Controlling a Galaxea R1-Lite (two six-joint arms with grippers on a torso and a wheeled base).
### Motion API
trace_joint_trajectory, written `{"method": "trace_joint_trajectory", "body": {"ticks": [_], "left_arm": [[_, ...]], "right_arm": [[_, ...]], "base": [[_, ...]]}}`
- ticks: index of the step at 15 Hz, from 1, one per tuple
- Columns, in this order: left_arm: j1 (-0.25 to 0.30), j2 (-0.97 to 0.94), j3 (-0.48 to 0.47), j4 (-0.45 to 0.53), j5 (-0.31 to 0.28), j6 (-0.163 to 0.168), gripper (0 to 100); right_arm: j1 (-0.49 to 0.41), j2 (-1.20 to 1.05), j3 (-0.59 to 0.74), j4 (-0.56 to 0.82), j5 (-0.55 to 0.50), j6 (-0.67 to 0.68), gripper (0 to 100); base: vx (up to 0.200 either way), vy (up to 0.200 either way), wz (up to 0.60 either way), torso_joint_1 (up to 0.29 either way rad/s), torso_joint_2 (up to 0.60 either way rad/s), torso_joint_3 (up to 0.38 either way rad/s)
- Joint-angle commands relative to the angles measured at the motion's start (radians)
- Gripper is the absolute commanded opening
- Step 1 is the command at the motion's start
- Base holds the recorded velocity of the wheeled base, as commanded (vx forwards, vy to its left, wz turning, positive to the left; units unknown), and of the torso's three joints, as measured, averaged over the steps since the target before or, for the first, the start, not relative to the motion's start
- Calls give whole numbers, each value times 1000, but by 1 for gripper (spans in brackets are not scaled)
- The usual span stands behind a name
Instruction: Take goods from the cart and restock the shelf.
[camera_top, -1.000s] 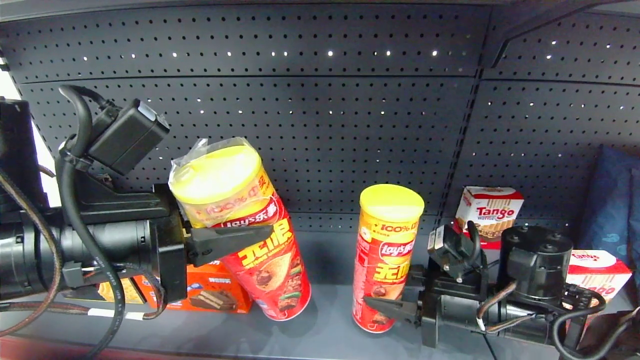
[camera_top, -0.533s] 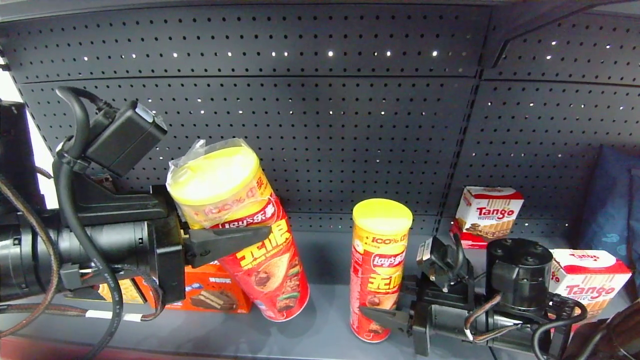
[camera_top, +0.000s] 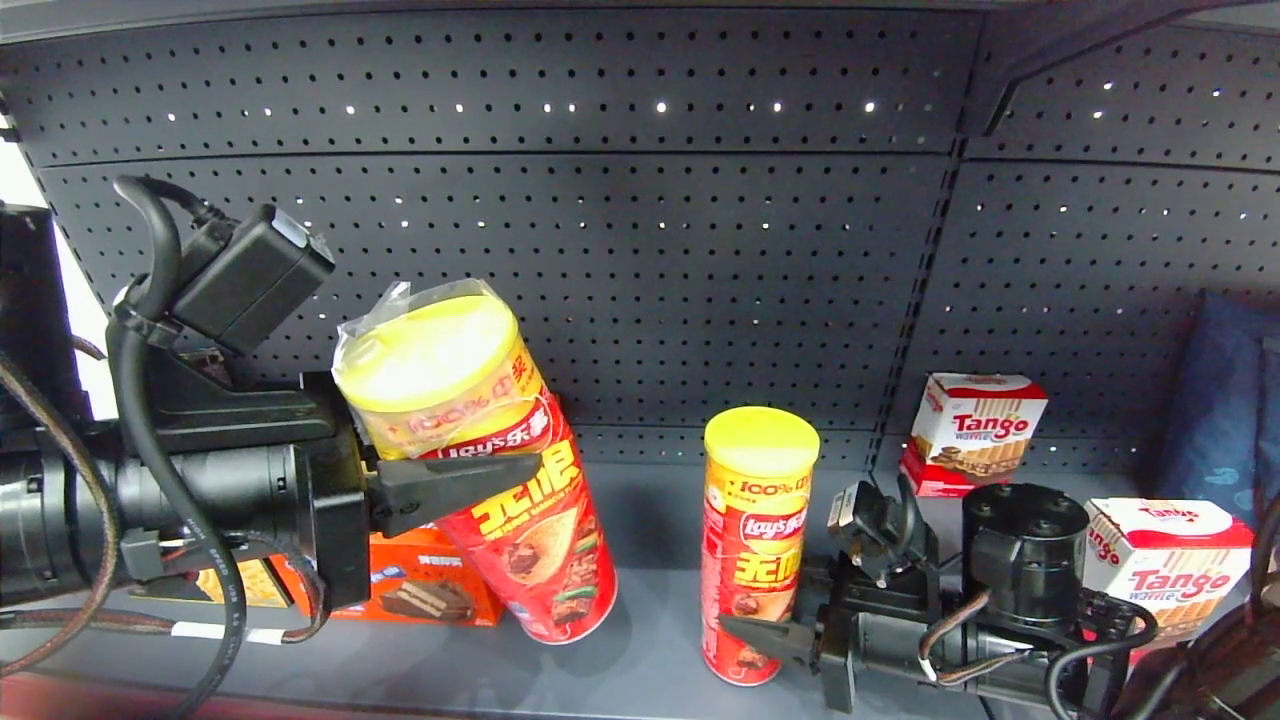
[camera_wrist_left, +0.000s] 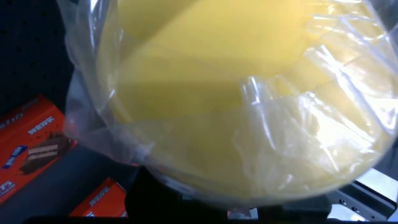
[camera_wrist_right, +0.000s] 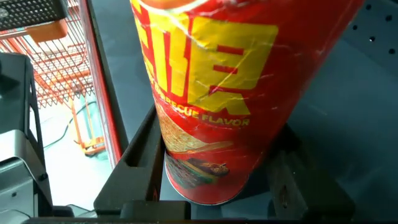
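The shelf (camera_top: 650, 520) is partly stocked. The left gripper (camera_top: 505, 465) has its fingers closed around the plastic-wrapped tilted can (camera_top: 480, 420), which leans over the shelf's middle; whether its base touches I cannot tell. The right gripper (camera_top: 765, 620) has its fingers clasped on the upright can (camera_top: 755, 520), apparently standing near the front edge. Orange boxes (camera_top: 420, 590) lie toward the left end, wafer boxes (camera_top: 975, 425) toward the right. Both cans await release, so restocking seems partway done.

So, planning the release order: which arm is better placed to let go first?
Right. The right claw holds the upright can, base apparently on the shelf; the tilted can in the left claw would likely topple.
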Motion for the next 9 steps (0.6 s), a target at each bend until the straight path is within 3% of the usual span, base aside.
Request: {"method": "trace_joint_trajectory", "body": {"ticks": [1,5,6,9], "left_arm": [[-2,0,1,-1,0,0,0],[-2,0,13,-2,0,0,0],[-2,-3,21,-1,0,0,0],[-2,-14,30,-1,0,0,0]], "right_arm": [[3,-2,1,-2,0,0,0],[6,1,46,-30,0,-2,0],[7,1,47,-30,0,-3,100],[7,-4,47,-30,-30,-3,100]], "base": [[0,0,0,0,0,0],[0,0,0,0,0,0],[0,0,0,0,0,0],[0,0,0,0,0,0]]}}
